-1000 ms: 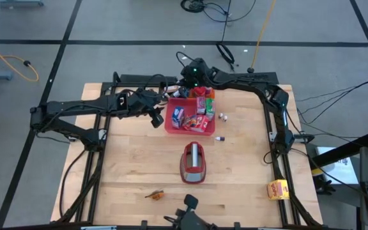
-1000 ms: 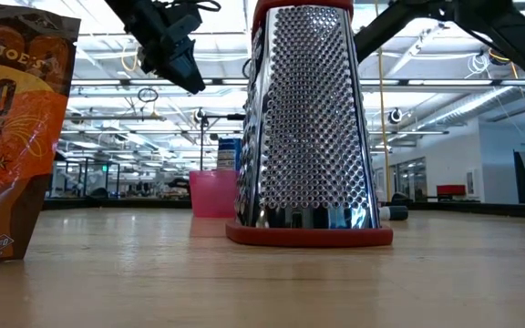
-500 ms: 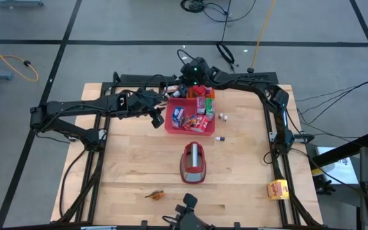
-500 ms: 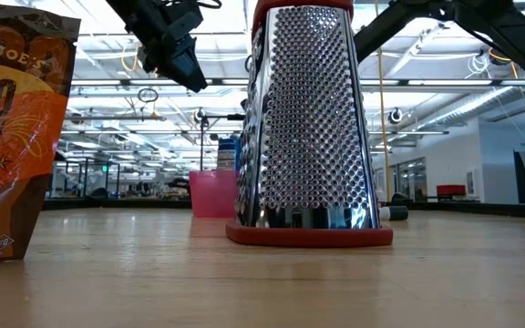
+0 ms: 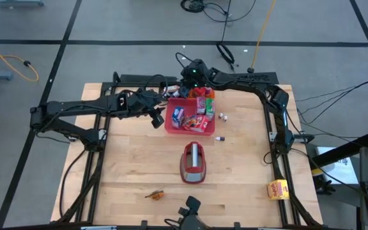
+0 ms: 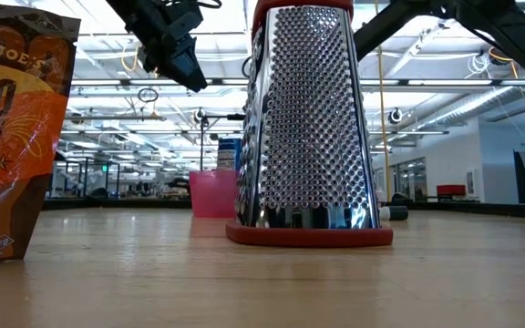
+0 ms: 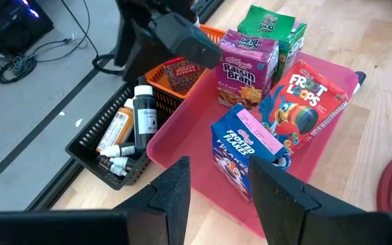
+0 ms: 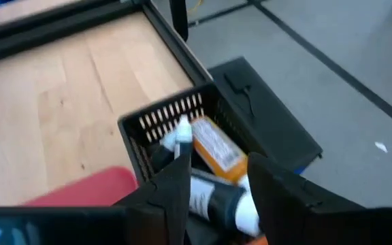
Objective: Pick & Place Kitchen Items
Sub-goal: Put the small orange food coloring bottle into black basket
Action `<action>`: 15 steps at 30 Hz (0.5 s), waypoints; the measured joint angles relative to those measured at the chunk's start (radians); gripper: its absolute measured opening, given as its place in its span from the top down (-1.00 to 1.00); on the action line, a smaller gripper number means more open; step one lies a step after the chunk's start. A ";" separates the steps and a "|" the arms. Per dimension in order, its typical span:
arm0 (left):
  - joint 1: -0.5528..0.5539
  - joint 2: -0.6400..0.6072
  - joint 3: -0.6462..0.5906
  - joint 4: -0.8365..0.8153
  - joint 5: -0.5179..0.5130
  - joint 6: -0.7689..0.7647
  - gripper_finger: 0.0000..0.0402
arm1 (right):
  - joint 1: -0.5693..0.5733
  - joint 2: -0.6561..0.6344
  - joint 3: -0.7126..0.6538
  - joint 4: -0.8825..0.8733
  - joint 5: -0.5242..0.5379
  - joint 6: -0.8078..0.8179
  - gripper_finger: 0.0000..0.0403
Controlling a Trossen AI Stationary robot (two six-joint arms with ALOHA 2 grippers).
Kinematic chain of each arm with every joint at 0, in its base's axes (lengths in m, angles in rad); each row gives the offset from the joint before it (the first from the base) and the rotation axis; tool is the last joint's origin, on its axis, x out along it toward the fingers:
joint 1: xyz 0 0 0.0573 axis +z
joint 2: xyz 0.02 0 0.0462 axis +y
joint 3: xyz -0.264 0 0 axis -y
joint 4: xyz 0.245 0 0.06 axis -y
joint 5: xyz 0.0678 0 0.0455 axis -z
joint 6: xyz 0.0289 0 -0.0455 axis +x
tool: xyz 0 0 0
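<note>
The right gripper [image 5: 191,87] is hovering with parted, empty fingers over a black basket [image 8: 175,119] of bottles [image 8: 209,194]. The left gripper [image 7: 216,194] is hanging open and empty just beside the pink tray [image 7: 332,75]. Ahead of it, small cereal cartons [image 7: 247,61] are standing inside that tray.

both arms matte black: slim tubular links, chunkier boxy joint housings, black cables looped along the links. left end effector [image 7: 218,197]: two flat, angular black fingers [image 7: 172,190], no visible markings. right end effector [image 8: 213,187]: same black finger pair, faint teal glow on its housing edge. green LED lit on the right wrist [image 5: 195,70], at 12 o'clock of the tabletop [image 5: 126,166]
</note>
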 joint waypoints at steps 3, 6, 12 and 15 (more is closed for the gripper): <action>0.000 0.000 0.000 -0.001 0.000 0.000 0.26 | 0.005 -0.027 0.000 -0.068 0.000 -0.024 0.34; 0.000 0.000 0.000 -0.006 0.000 -0.001 0.26 | 0.018 -0.061 0.000 -0.152 0.000 -0.073 0.35; 0.000 0.000 0.001 -0.006 0.000 -0.001 0.26 | 0.055 -0.148 0.000 -0.325 0.001 -0.112 0.35; 0.000 0.000 0.001 -0.006 0.000 -0.002 0.25 | 0.076 -0.192 0.000 -0.420 0.002 -0.129 0.35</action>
